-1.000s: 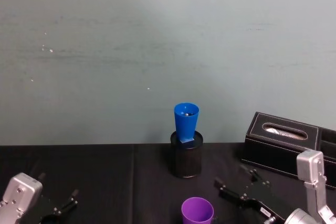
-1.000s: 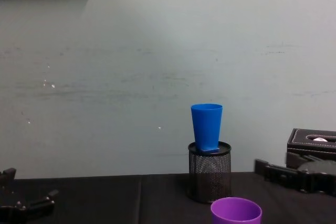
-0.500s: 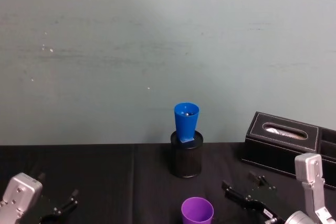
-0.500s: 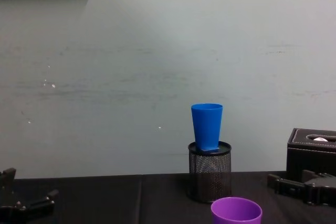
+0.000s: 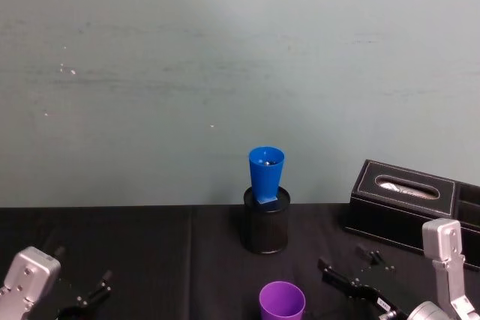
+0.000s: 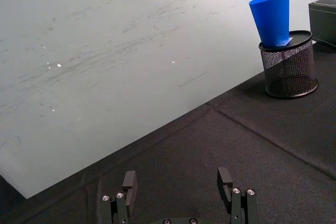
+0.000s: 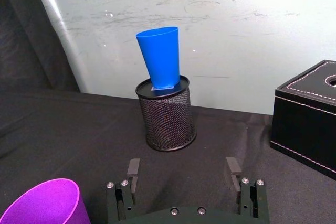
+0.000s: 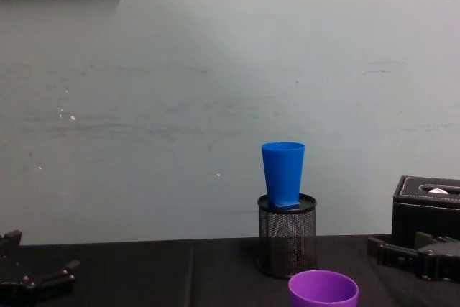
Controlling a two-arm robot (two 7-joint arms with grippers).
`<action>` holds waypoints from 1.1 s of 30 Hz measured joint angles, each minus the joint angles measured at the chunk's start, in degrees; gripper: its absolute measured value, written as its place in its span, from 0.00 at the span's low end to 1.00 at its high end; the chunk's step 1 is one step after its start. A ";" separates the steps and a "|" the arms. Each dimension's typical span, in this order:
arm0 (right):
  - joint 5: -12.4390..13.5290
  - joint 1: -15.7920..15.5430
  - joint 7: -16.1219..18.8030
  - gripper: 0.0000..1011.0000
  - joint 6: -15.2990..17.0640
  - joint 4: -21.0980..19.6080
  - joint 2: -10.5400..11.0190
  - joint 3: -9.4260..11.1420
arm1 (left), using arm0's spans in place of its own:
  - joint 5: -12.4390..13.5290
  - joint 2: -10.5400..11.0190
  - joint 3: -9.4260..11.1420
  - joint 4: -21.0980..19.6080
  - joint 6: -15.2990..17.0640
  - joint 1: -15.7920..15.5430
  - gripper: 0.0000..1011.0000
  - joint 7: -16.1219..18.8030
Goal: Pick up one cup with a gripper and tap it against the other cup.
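The purple cup [image 5: 282, 301] [image 8: 323, 289] [image 7: 39, 203] stands upright on the black tablecloth near the front edge. Behind it, the blue cup [image 5: 265, 174] [image 8: 282, 172] [image 7: 160, 56] [image 6: 271, 17] stands upright on the flat top of an upside-down black mesh pen holder [image 5: 265, 224] [image 8: 287, 241] [image 7: 168, 115]. My right gripper [image 5: 343, 260] [image 8: 397, 249] [image 7: 182, 165] hovers low to the right of the purple cup, open and holding nothing, apart from both cups. My left gripper [image 5: 84, 266] [image 6: 176, 176] [image 8: 39, 255] rests open at the front left.
A black tissue box [image 5: 405, 200] [image 8: 428, 203] [image 7: 310, 114] with white stitching stands at the back right, close behind my right gripper. A pale wall rises just behind the table. The black cloth [image 5: 150, 252] lies bare between my left gripper and the pen holder.
My right gripper has drawn back toward the front right and sunk lower over the past second, then almost stopped. Both cups and my left gripper have stayed put.
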 joint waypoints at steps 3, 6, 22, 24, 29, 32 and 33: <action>0.02 -0.01 -0.10 0.99 -0.01 -0.04 0.00 0.01 | 0.00 0.00 0.00 0.00 0.00 0.00 0.99 0.00; 0.04 -0.03 -0.16 0.99 -0.03 -0.05 0.00 0.03 | 0.00 0.00 0.00 0.00 0.00 0.00 0.99 0.00; 0.11 -0.10 -0.28 0.99 -0.05 -0.15 0.00 0.07 | 0.00 0.00 0.00 0.00 0.00 0.00 0.99 0.00; 0.10 -0.10 -0.29 0.99 -0.05 -0.15 0.00 0.07 | 0.00 0.00 0.00 0.00 0.00 0.00 0.99 0.00; 0.10 -0.10 -0.30 0.99 -0.05 -0.15 0.00 0.07 | 0.00 0.00 0.00 0.00 0.00 0.00 0.99 0.00; 0.10 -0.10 -0.30 0.99 -0.05 -0.15 0.00 0.07 | 0.00 0.00 0.00 0.00 0.00 0.00 0.99 0.00; 0.10 -0.10 -0.30 0.99 -0.05 -0.15 0.00 0.07 | 0.00 0.00 0.00 0.00 0.00 0.00 0.99 0.00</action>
